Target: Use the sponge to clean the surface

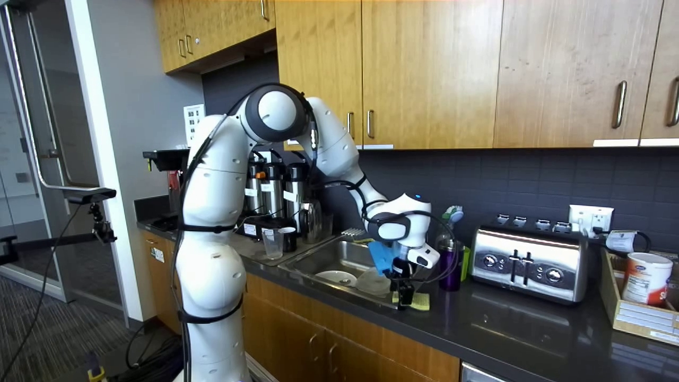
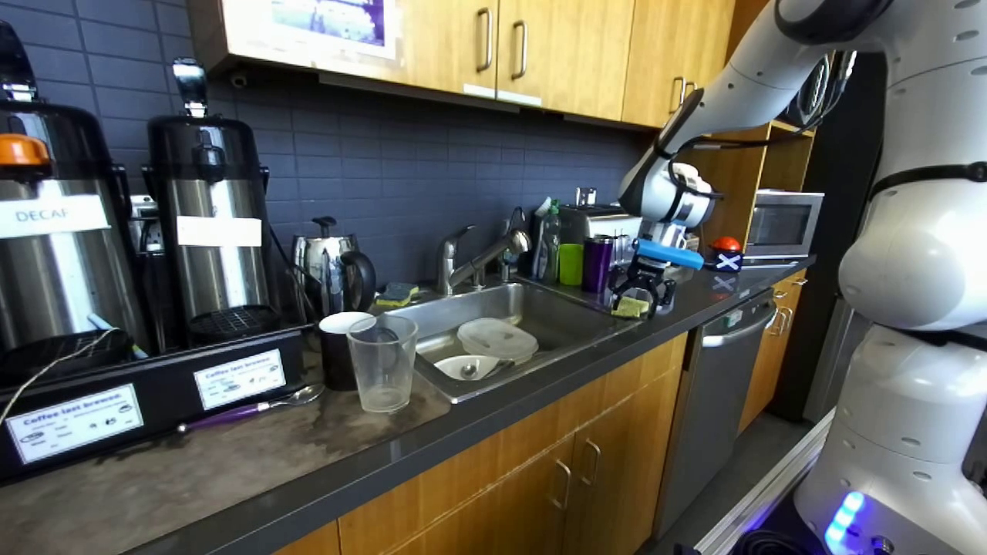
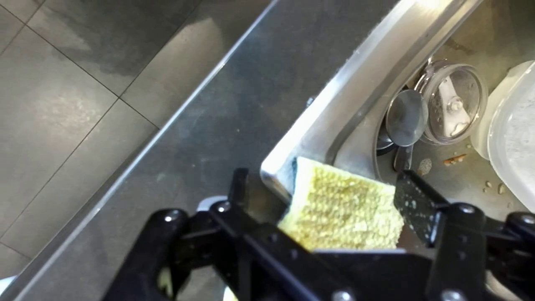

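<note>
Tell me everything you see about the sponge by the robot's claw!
The sponge is a small yellow-green pad, rough and bumpy on top, paler along two edges. It looks flat, overlapping the sink's corner, between the fingers of the open claw, which hides part of it. I can't tell whether the fingers touch it.

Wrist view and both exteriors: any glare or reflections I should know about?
Wrist view: bright glare along the sink rim, but texture on the sponge reads clearly; in an exterior view, the countertop faintly mirrors the toaster; in an exterior view, the cabinet looks washed out around the posted sheet.
</note>
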Available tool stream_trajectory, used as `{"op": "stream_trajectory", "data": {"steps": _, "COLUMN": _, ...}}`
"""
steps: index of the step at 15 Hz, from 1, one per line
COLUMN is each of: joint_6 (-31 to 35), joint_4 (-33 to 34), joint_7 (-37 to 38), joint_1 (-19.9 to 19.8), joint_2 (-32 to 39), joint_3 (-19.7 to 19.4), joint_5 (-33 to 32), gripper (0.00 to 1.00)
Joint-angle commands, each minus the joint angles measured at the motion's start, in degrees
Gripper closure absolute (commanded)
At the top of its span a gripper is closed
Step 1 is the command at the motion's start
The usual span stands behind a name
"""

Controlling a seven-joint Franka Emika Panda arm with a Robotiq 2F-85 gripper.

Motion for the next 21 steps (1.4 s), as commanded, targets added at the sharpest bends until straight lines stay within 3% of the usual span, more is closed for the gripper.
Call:
{"op": "stream_trajectory", "data": {"steps": 1, "joint_6": 2.32, "joint_4": -5.04, "joint_7": 2.7, "joint_1": 0.71, "joint_2": -3.77, "joint_3": -0.78, "joint_5": -2.06, "gripper": 0.0}}
{"op": "stream_trajectory", "data": {"steps": 5, "joint_6": 7.14, "joint_4": -11.48, "joint_7": 3.24, "joint_1": 1.59, "joint_2": -7.92, "joint_3": -0.54, "joint_5": -4.08, "gripper": 0.0}}
{"op": "stream_trajectory", "data": {"steps": 14, "joint_6": 13.32, "joint_4": -30.4, "joint_7": 6.07, "joint_1": 4.35, "joint_2": -25.2, "joint_3": 2.01, "joint_5": -17.14, "gripper": 0.0}}
{"op": "stream_trajectory", "data": {"steps": 16, "joint_6": 10.66, "joint_4": -26.72, "joint_7": 5.22, "joint_1": 5.5, "joint_2": -24.47, "joint_3": 3.07, "joint_5": -16.63, "gripper": 0.0}}
{"op": "stream_trajectory", "data": {"steps": 21, "joint_6": 4.58, "joint_4": -27.62, "joint_7": 4.83, "joint_1": 7.77, "joint_2": -30.37, "joint_3": 6.73, "joint_5": -19.06, "gripper": 0.0}}
